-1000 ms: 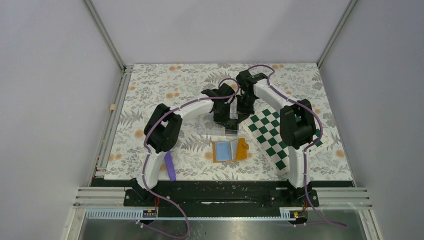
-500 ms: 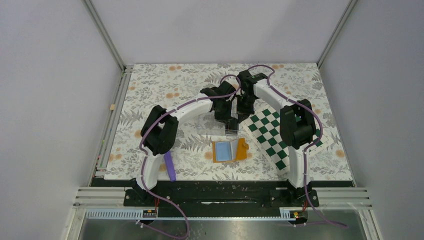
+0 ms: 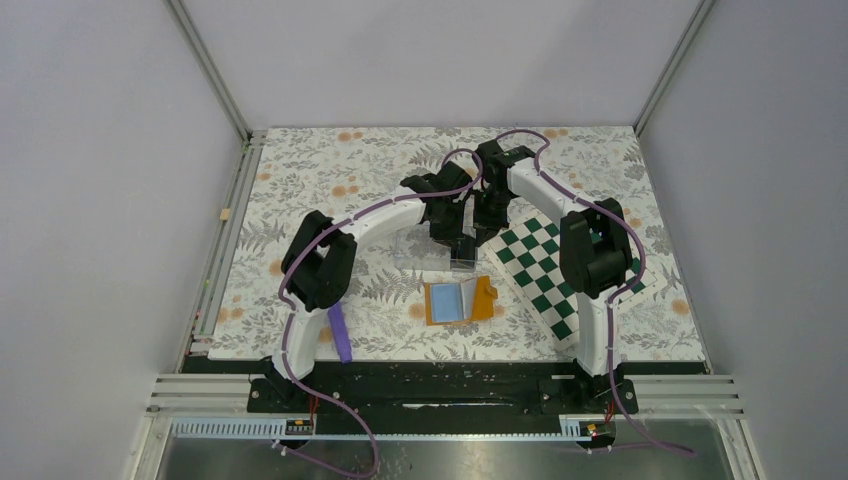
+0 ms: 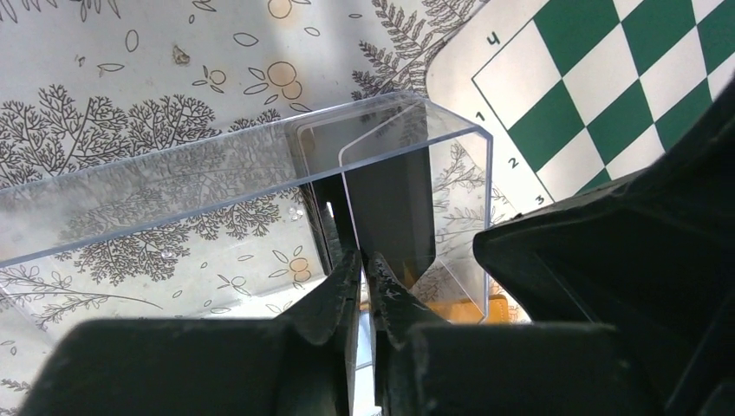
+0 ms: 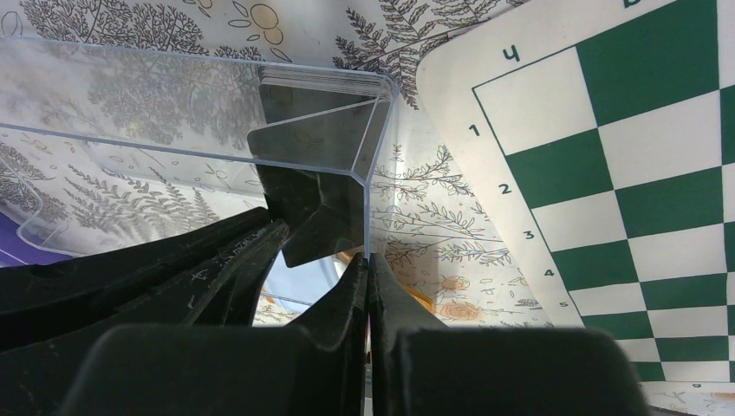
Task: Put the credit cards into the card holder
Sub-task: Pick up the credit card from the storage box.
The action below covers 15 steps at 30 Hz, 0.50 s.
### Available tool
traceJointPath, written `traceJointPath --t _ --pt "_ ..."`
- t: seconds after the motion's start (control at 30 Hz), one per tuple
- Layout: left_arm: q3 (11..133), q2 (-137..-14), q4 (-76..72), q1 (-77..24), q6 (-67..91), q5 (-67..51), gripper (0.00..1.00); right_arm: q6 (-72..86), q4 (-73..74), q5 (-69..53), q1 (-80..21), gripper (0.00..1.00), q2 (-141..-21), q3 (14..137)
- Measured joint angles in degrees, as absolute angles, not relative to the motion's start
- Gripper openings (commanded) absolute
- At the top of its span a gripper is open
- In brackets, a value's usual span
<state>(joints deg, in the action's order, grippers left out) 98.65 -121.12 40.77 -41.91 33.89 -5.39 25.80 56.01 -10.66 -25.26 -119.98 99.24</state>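
The left fingers (image 4: 344, 282) are pinching, almost closed, the near edge of a thin dark grey credit card (image 4: 390, 199) standing upright in the clear plastic rectangular box (image 4: 173, 186). The right fingers (image 5: 351, 290) are clamping fully closed on that box's end wall. The open orange book-like card holder (image 3: 459, 300) is lying just in front of both, toward the arm bases, so the card is likely needing a straight lift out first.

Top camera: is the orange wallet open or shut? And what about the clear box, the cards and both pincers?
card holder: open, lying flat, blue lining facing up.
clear box: on the table, cards at one end.
credit cards: stacked on edge inside the clear box.
left pincer: shut on one of the credit cards, it seems.
right pincer: shut on the clear box's end wall.
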Motion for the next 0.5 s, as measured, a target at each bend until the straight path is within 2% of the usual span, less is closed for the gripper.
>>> traceJointPath --t 0.2,0.5 --pt "99.79 -121.12 40.53 -41.95 33.15 -7.42 0.20 25.76 56.01 -10.68 -25.23 0.00 -119.98 99.24" --pt "100.88 -121.10 39.11 -42.33 32.77 -10.52 0.20 25.76 56.03 -10.74 -25.19 0.00 -119.98 99.24"
